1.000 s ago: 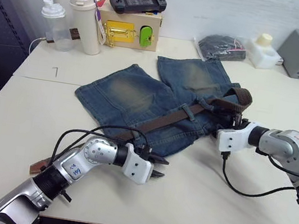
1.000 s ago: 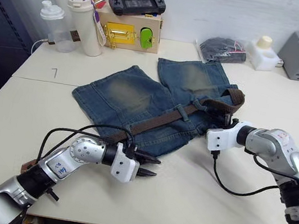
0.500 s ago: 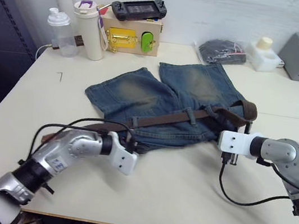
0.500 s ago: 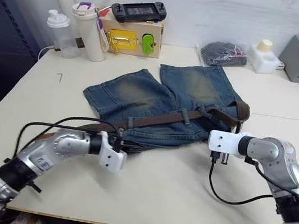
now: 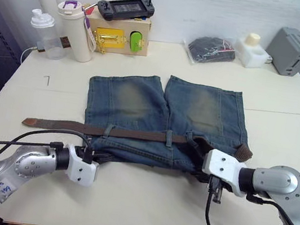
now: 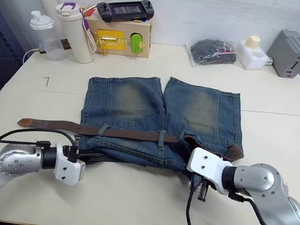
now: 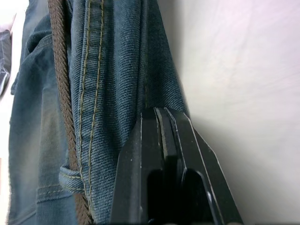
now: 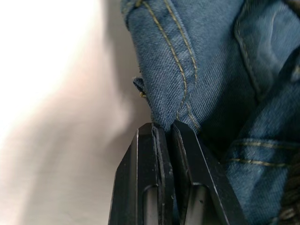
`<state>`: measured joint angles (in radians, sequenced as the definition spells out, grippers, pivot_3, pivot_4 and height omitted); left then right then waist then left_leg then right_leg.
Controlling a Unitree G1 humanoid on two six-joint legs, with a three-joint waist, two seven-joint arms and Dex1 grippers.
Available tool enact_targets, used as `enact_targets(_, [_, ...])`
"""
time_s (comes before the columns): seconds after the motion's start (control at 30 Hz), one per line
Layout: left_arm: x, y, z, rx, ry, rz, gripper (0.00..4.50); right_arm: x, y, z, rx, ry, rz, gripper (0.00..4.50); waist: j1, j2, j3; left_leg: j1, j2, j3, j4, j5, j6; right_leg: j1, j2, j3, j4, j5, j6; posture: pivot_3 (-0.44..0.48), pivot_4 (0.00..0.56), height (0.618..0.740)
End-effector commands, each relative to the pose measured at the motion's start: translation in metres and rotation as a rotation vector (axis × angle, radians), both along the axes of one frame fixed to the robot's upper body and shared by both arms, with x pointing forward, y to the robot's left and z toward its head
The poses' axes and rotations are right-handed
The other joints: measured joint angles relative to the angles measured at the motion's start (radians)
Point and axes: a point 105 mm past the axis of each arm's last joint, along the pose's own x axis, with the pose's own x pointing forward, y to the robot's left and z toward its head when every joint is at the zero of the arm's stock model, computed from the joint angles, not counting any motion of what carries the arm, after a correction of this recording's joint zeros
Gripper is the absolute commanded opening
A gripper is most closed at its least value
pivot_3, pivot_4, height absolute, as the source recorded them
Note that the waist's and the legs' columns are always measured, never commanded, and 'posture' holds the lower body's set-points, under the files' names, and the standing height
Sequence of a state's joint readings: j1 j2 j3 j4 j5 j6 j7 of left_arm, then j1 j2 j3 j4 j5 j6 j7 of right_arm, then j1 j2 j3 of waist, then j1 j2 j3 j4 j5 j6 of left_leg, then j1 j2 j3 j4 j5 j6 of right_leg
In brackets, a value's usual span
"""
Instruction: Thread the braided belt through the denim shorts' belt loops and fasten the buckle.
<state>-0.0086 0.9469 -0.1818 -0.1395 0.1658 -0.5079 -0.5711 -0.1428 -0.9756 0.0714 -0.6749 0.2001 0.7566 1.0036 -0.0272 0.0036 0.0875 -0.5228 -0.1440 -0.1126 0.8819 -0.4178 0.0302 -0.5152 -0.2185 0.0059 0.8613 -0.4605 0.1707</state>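
Faded blue denim shorts are lying flat on the pale tabletop, waistband toward the robot and the two legs pointing toward the far wall. The braided belt is running across the shorts just above the waistband, passing under the belt loops; its smooth leather tip is sticking out past the shorts on the robot's left, resting on the tabletop, while its other end is curling over at the right corner of the waistband near the right arm. Whether the buckle is there cannot be told.

Both arms are reaching in low along the near edge of the shorts. In the left wrist view, the left end effector is showing its two black fingers pressed together, with the tips against the folded denim edge of the waistband; whether any cloth is caught between them cannot be told. In the right wrist view, the right end effector is pinching a stitched fold of the denim shorts at the waistband's right end, the fabric rising out from between the closed fingers.

Along the far side of the tabletop are standing two bottles and a white tumbler, a wooden box with a yellow latch and a handheld game console on top, a dark bag, and a grey box.
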Motion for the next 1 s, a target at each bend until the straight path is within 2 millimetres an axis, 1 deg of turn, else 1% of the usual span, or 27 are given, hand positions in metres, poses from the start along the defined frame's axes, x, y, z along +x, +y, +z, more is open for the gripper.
enact_targets(0.03, [-0.012,0.012,-0.034,0.031,0.175,0.081,0.0,0.006,-0.01,0.017,0.014,-0.074,-0.064,0.15,0.0,-0.001,0.001,0.0,0.0,0.0,0.0,0.0,0.0,0.0,0.0,0.0,0.0,0.0,0.0,0.0,0.15,0.645])
enact_targets(0.07, [-0.011,0.01,-0.031,0.004,0.172,0.089,0.69,0.009,-0.011,0.022,0.027,-0.099,-0.078,0.41,0.0,-0.002,0.001,0.0,0.0,0.0,0.0,0.0,0.0,0.0,0.0,0.0,0.0,0.0,0.0,0.0,0.15,0.645])
enact_targets(0.1, [-0.01,0.007,-0.028,-0.024,0.176,0.097,0.88,0.01,-0.013,0.026,0.037,-0.121,-0.085,0.83,0.004,-0.002,0.002,0.0,0.0,0.001,0.0,0.0,0.0,0.0,0.0,0.0,-0.001,0.0,0.0,0.0,0.15,0.645])
enact_targets(0.13, [-0.009,0.005,-0.026,-0.047,0.18,0.102,1.31,0.012,-0.015,0.029,0.03,-0.162,-0.082,1.18,0.007,-0.003,0.002,0.0,0.0,0.001,0.0,0.0,0.0,0.001,0.0,0.0,-0.001,0.0,0.0,0.0,0.15,0.645])
enact_targets(0.17, [-0.008,0.004,-0.024,-0.059,0.166,0.106,1.62,0.014,-0.019,0.029,0.001,-0.197,-0.083,1.53,0.011,-0.004,0.003,0.0,0.0,0.0,0.0,0.0,0.0,0.001,0.0,0.0,-0.001,0.0,0.0,0.0,0.15,0.645])
enact_targets(0.23, [-0.01,0.002,-0.019,-0.101,0.159,0.109,2.55,0.017,-0.024,0.026,-0.061,-0.284,-0.075,2.59,0.026,-0.007,0.004,0.001,0.0,0.001,0.0,0.001,-0.001,0.001,0.0,0.0,-0.001,0.0,0.0,0.0,0.15,0.645])
enact_targets(0.3, [-0.011,0.002,-0.007,-0.173,0.147,0.124,3.39,0.017,-0.027,0.023,-0.121,-0.365,-0.041,3.6,0.029,-0.008,0.005,0.001,0.0,0.0,0.001,0.001,-0.001,0.001,0.0,0.0,-0.001,0.0,0.0,0.0,0.15,0.645])
enact_targets(0.33, [-0.01,0.004,0.001,-0.213,0.13,0.141,3.41,0.015,-0.026,0.02,-0.134,-0.38,-0.024,3.96,0.029,-0.009,0.006,0.001,0.0,0.001,0.001,0.001,-0.001,0.001,0.0,0.0,-0.001,0.0,0.0,0.0,0.15,0.645])
enact_targets(0.4, [-0.002,0.015,0.019,-0.274,0.083,0.205,3.41,0.009,-0.022,0.016,-0.123,-0.396,-0.004,3.96,0.027,-0.011,0.008,0.001,0.0,0.001,0.0,0.001,-0.001,0.0,0.0,0.0,-0.001,0.0,0.0,0.0,0.15,0.645])
enact_targets(0.47, [0.005,0.028,0.03,-0.271,0.047,0.242,3.41,0.006,-0.018,0.017,-0.106,-0.43,0.005,3.96,0.028,-0.014,0.013,0.0,0.001,0.001,0.001,0.001,-0.002,0.0,0.0,0.0,0.0,0.0,0.0,0.0,0.15,0.645])
enact_targets(0.53, [0.012,0.04,0.035,-0.231,0.009,0.268,3.41,0.001,-0.009,0.023,-0.053,-0.473,0.016,3.96,0.03,-0.018,0.017,-0.002,0.001,0.0,0.001,0.003,-0.003,-0.001,0.0,-0.001,0.0,0.0,0.0,0.0,0.15,0.645])
enact_targets(0.6, [0.018,0.047,0.04,-0.228,-0.005,0.282,3.41,-0.009,0.0,0.028,0.002,-0.483,0.051,3.96,0.032,-0.016,0.019,-0.003,0.001,0.0,0.002,0.003,-0.003,-0.001,0.0,-0.002,0.001,0.0,0.0,0.0,0.15,0.645])
enact_targets(0.67, [0.024,0.051,0.045,-0.241,-0.013,0.288,3.41,-0.017,0.003,0.029,0.041,-0.467,0.066,3.96,0.043,-0.017,0.021,-0.004,0.0,-0.001,0.003,0.003,-0.003,-0.001,0.0,-0.001,0.001,0.0,0.0,0.0,0.15,0.645])
enact_targets(0.73, [0.027,0.055,0.048,-0.254,-0.014,0.293,3.41,-0.018,0.002,0.034,0.12,-0.428,0.022,3.96,0.049,-0.018,0.024,-0.004,0.0,-0.002,0.004,0.002,-0.003,-0.001,0.001,-0.002,0.001,0.0,0.0,0.0,0.15,0.645])
enact_targets(0.83, [0.026,0.057,0.049,-0.252,-0.007,0.282,3.41,-0.01,-0.01,0.048,0.249,-0.373,-0.089,3.96,0.05,-0.017,0.026,-0.004,0.0,-0.003,0.007,0.002,-0.003,-0.001,0.001,-0.002,0.002,0.0,0.0,0.0,0.15,0.645])
enact_targets(0.9, [0.025,0.056,0.051,-0.268,-0.001,0.277,3.41,-0.005,-0.02,0.057,0.287,-0.361,-0.132,3.96,0.051,-0.016,0.028,-0.005,0.0,-0.002,0.008,0.002,-0.003,-0.001,0.001,-0.002,0.003,0.0,0.0,0.0,0.15,0.645])
enact_targets(0.97, [0.022,0.052,0.05,-0.264,0.004,0.263,3.41,0.009,-0.045,0.067,0.294,-0.36,-0.226,3.96,0.051,-0.015,0.029,-0.005,0.0,-0.003,0.008,0.002,-0.003,-0.001,0.001,-0.002,0.003,0.0,0.0,0.0,0.15,0.645])
enact_targets(1.0, [0.02,0.05,0.05,-0.264,0.006,0.256,3.41,0.013,-0.055,0.069,0.287,-0.344,-0.257,3.96,0.051,-0.015,0.029,-0.005,0.0,-0.003,0.008,0.002,-0.003,-0.001,0.001,-0.003,0.003,0.0,0.0,0.0,0.15,0.645])
